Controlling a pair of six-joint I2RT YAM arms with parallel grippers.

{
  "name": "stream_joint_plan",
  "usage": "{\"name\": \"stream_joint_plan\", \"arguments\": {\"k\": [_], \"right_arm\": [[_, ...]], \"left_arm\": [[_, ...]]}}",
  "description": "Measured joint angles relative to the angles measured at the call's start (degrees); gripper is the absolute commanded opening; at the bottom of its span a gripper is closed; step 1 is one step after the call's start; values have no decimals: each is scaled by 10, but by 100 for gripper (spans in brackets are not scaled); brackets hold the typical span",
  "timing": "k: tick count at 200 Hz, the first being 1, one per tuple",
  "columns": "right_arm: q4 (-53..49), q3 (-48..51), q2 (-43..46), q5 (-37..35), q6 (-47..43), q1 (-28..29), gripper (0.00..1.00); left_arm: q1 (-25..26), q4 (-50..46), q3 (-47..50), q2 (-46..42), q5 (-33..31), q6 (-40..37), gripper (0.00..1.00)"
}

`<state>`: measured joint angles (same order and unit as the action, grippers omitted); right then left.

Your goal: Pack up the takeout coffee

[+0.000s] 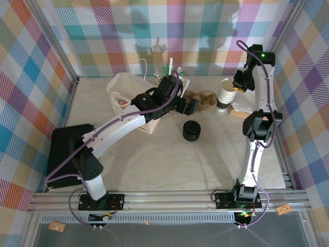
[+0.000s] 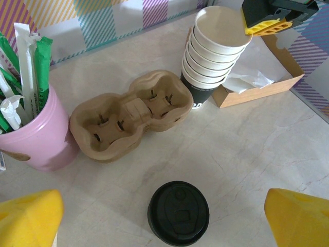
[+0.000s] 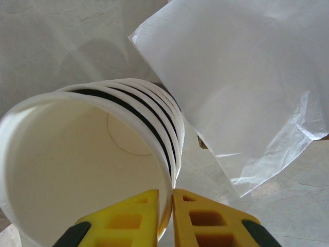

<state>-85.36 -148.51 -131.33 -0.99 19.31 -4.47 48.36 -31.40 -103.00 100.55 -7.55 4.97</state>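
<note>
Top view: left claw (image 1: 188, 107) is held wide apart beside the carrier (image 1: 203, 99); right claw (image 1: 237, 87) is set at the cup stack (image 1: 224, 93).
Left wrist: lid stack (image 2: 178, 212) is seen upright on the table (image 2: 247, 149).
Right wrist: top cup (image 3: 72, 170) of the stack is clamped at its rim by the right claw.
Progress: judged early; separating, lidding and packing are not yet done.

right pincer (image 1: 237, 88) at the rim of the white cup stack (image 1: 224, 95) — black lids (image 1: 191, 131) sit mid-table.

pale marbled tabletop (image 1: 154, 170) is enclosed on three sides by multicoloured plaid-patterned wall panels (image 1: 31, 62). silver aluminium frame rails (image 1: 169, 198) are laid along the near edge. faint shadows (image 1: 149, 51) are cast on the back panel.
</note>
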Motion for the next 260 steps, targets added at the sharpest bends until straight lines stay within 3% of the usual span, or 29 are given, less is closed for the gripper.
{"name": "stream_joint_plan", "arguments": {"k": [76, 181, 260], "right_arm": [[-12, -20, -13, -1, 6, 0, 1], [-45, -38, -14, -15, 4, -5, 0], [-38, -38, -13, 18, 18, -20, 0]], "left_arm": [[0, 0, 0, 0, 0, -2, 100], [0, 0, 0, 0, 4, -10, 100], [0, 0, 0, 0, 6, -13, 100]]}}
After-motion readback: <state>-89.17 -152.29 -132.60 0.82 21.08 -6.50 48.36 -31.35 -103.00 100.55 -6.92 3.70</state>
